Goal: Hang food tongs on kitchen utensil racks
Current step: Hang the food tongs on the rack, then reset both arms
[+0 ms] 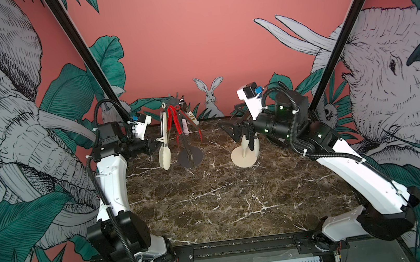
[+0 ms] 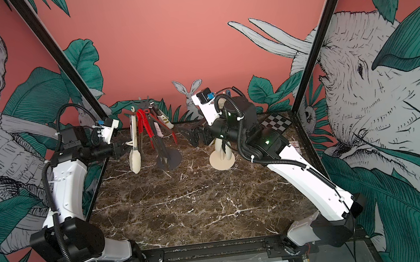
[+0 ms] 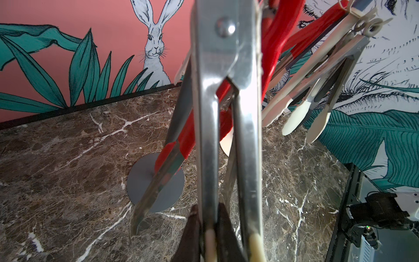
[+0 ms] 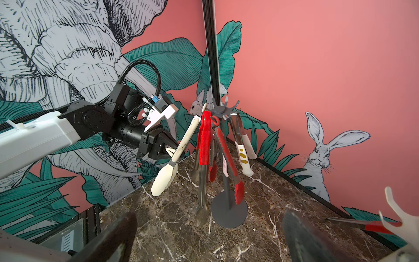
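Right wrist view gives me the clearest look: my left pincer point(image 4: 171, 148) is clamped tight on the metal arms of the cream-tipped tongs point(image 4: 163, 179), which lean tips-down just beside the dark grey rack point(image 4: 229, 213). Their top end reaches the rack's crown of hooks; I cannot tell whether it is hooked on. Red tongs point(image 4: 205, 140) hang from that crown. My right pincer point(image 1: 231, 122) stands wide open, holding nothing, in front of the cream rack point(image 1: 243, 158), which carries pale-tipped tongs point(image 3: 297, 118). Both racks stand at the back of the marble table point(image 1: 212, 204).
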`<action>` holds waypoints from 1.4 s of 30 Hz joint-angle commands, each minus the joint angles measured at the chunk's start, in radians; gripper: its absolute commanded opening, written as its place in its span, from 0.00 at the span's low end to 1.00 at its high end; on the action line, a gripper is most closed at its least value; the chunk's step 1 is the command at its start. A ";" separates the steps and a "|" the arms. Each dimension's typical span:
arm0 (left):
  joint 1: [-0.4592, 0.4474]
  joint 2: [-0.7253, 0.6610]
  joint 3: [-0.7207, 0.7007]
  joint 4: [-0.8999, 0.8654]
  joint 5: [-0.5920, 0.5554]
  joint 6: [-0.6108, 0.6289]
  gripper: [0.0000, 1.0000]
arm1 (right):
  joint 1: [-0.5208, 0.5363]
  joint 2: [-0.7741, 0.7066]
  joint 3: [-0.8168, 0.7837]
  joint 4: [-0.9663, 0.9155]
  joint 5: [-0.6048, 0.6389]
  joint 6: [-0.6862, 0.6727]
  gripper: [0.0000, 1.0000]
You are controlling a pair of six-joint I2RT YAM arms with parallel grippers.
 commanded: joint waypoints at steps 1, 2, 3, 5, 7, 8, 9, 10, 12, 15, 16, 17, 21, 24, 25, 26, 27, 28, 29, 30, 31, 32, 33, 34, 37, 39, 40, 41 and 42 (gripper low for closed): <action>0.009 -0.031 -0.005 -0.011 0.020 0.025 0.08 | 0.007 -0.030 -0.011 0.035 0.007 -0.020 0.99; 0.014 -0.040 -0.016 0.007 0.024 0.012 0.13 | 0.007 -0.035 -0.015 0.036 0.007 -0.020 0.99; 0.018 -0.046 -0.026 0.025 0.028 0.000 0.16 | 0.007 -0.038 -0.019 0.034 0.008 -0.021 0.99; 0.029 -0.056 -0.036 0.048 0.034 -0.021 0.29 | 0.007 -0.049 -0.031 0.021 0.016 -0.027 0.99; 0.032 -0.060 -0.036 0.050 0.028 -0.027 0.41 | 0.007 -0.060 -0.042 0.013 0.025 -0.032 1.00; 0.035 -0.061 -0.036 0.050 0.025 -0.032 0.44 | 0.007 -0.067 -0.050 0.013 0.030 -0.034 0.99; 0.037 -0.063 -0.037 0.055 0.026 -0.038 0.47 | 0.007 -0.074 -0.056 0.011 0.034 -0.036 0.99; 0.037 -0.068 -0.039 0.068 0.025 -0.051 0.49 | 0.007 -0.079 -0.061 0.010 0.037 -0.038 0.99; 0.045 -0.079 -0.048 0.110 0.027 -0.091 0.52 | 0.007 -0.087 -0.068 0.003 0.046 -0.044 0.99; 0.053 -0.115 -0.069 0.208 0.005 -0.170 0.59 | 0.006 -0.094 -0.072 -0.015 0.065 -0.048 1.00; 0.055 -0.131 -0.076 0.242 -0.017 -0.198 0.63 | 0.004 -0.098 -0.075 -0.022 0.072 -0.047 0.99; 0.056 -0.151 -0.083 0.274 -0.040 -0.225 0.65 | 0.002 -0.103 -0.082 -0.025 0.078 -0.046 0.99; 0.056 -0.236 -0.115 0.388 -0.180 -0.312 0.86 | -0.030 -0.131 -0.124 -0.017 0.086 -0.010 0.99; 0.056 -0.328 -0.162 0.464 -0.317 -0.358 0.95 | -0.075 -0.161 -0.175 -0.004 0.091 0.033 0.99; 0.056 -0.363 -0.185 0.486 -0.374 -0.365 0.99 | -0.092 -0.173 -0.193 -0.001 0.095 0.045 0.99; 0.056 -0.393 -0.204 0.508 -0.422 -0.365 0.99 | -0.104 -0.184 -0.208 0.000 0.096 0.054 0.99; 0.056 -0.428 -0.227 0.530 -0.471 -0.368 1.00 | -0.119 -0.198 -0.223 -0.001 0.099 0.058 1.00; 0.056 -0.463 -0.253 0.554 -0.511 -0.370 0.99 | -0.133 -0.209 -0.237 -0.006 0.104 0.060 1.00; 0.056 -0.492 -0.275 0.571 -0.542 -0.365 0.99 | -0.142 -0.219 -0.247 -0.014 0.111 0.060 0.99; 0.056 -0.523 -0.301 0.586 -0.580 -0.364 0.99 | -0.152 -0.232 -0.261 -0.025 0.117 0.056 0.99; 0.056 -0.554 -0.323 0.592 -0.616 -0.359 0.99 | -0.162 -0.246 -0.273 -0.037 0.127 0.056 0.99; 0.057 -0.579 -0.340 0.593 -0.638 -0.352 1.00 | -0.171 -0.260 -0.287 -0.046 0.136 0.055 0.99; 0.057 -0.607 -0.361 0.594 -0.668 -0.347 0.99 | -0.182 -0.277 -0.304 -0.054 0.144 0.055 0.99; 0.055 -0.634 -0.384 0.591 -0.687 -0.340 0.99 | -0.191 -0.298 -0.323 -0.059 0.151 0.057 0.99; 0.056 -0.705 -0.444 0.581 -0.711 -0.323 1.00 | -0.215 -0.354 -0.376 -0.079 0.179 0.062 0.99; 0.056 -0.748 -0.485 0.568 -0.723 -0.318 0.99 | -0.231 -0.389 -0.406 -0.101 0.200 0.067 0.99; 0.056 -0.771 -0.512 0.567 -0.734 -0.321 1.00 | -0.239 -0.406 -0.417 -0.114 0.215 0.069 0.99; 0.057 -0.793 -0.540 0.567 -0.743 -0.327 1.00 | -0.249 -0.421 -0.454 -0.129 0.232 0.069 1.00; 0.056 -0.812 -0.562 0.568 -0.745 -0.329 0.99 | -0.259 -0.434 -0.473 -0.140 0.249 0.073 0.99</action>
